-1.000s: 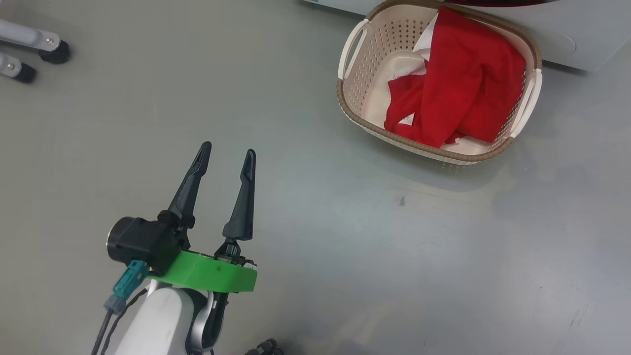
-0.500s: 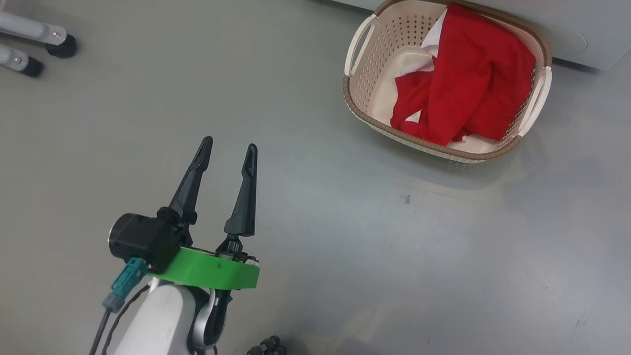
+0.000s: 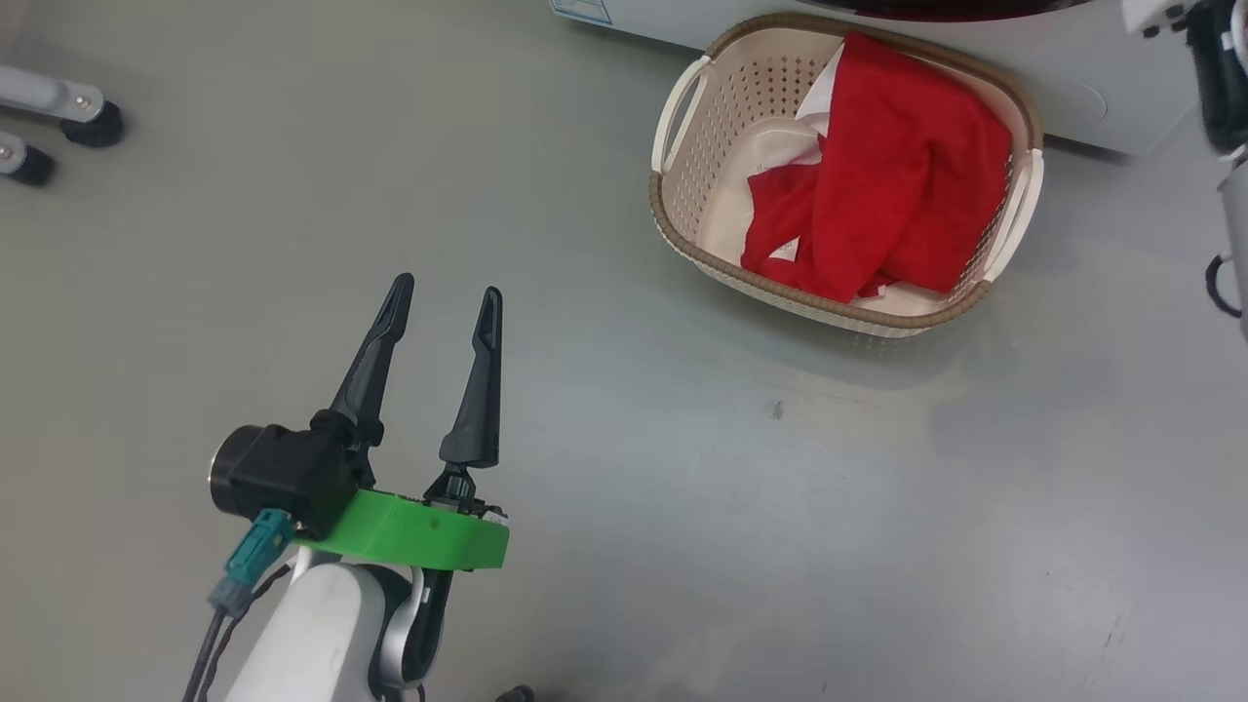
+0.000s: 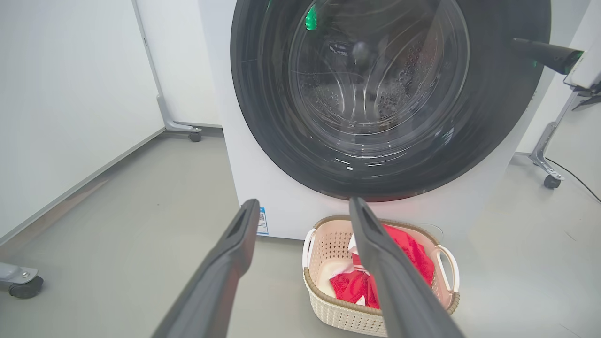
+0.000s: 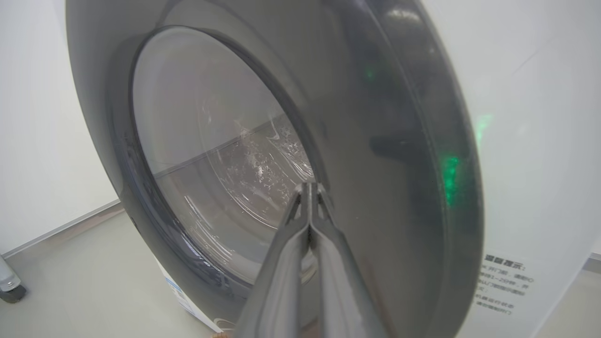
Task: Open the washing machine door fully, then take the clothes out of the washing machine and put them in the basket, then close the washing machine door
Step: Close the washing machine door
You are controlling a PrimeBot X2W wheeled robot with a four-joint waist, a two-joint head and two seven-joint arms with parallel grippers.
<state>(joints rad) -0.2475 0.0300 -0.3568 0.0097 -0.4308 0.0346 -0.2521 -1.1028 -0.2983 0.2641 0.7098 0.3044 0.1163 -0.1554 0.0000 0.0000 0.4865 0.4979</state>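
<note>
The clothes are lying in the basket, which is sitting just in front of the washer — so unloading is looking finished. The right gripper, fingers pressed together and holding nothing, seems to be pushing its tips against the door; whether the door is latching I cannot tell. The left gripper is hanging over the floor, fingers wide and empty — only the closing is looking unfinished.

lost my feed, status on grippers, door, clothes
Left gripper open, over floor. Right gripper shut, tips at door. Clothes in basket. Nothing seen blocking door.
</note>
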